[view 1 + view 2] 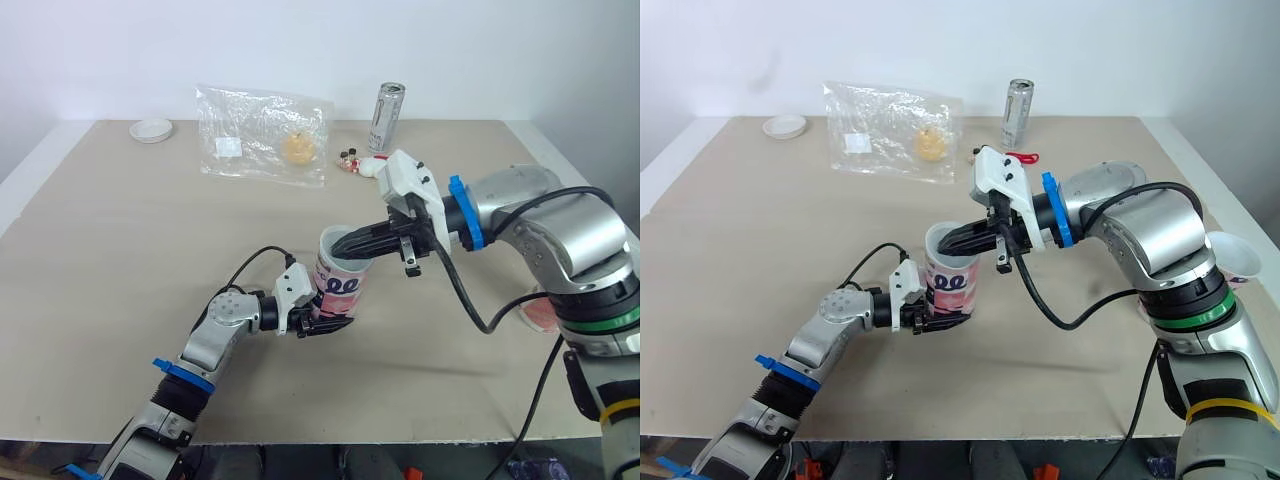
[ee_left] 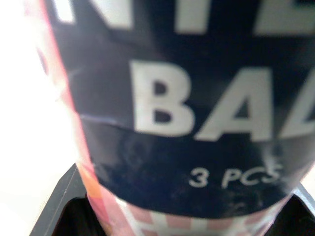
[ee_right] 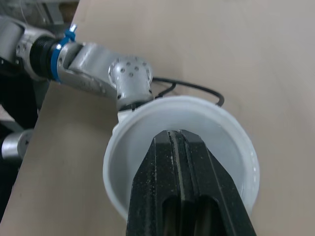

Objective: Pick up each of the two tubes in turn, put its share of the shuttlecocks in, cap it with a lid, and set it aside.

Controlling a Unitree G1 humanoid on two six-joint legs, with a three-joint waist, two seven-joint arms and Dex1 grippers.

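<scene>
A short tube (image 1: 340,285) with a pink and white pattern and a dark label (image 2: 187,113) stands upright at the table's middle. My left gripper (image 1: 322,326) is shut on its lower part from the left side. My right gripper (image 1: 347,244) reaches in from the right, its black fingers (image 3: 179,147) pressed together and lying over the tube's white round top (image 3: 142,132). That top is the open mouth. Nothing shows between the right fingers. A small red and white item (image 1: 358,162) lies at the back, beside the can.
A clear plastic bag (image 1: 262,135) with a yellowish item lies at the back. A silver can (image 1: 387,117) stands to its right. A white lid (image 1: 151,129) rests at the far back left. A pink and white object (image 1: 540,315) is partly hidden behind my right arm.
</scene>
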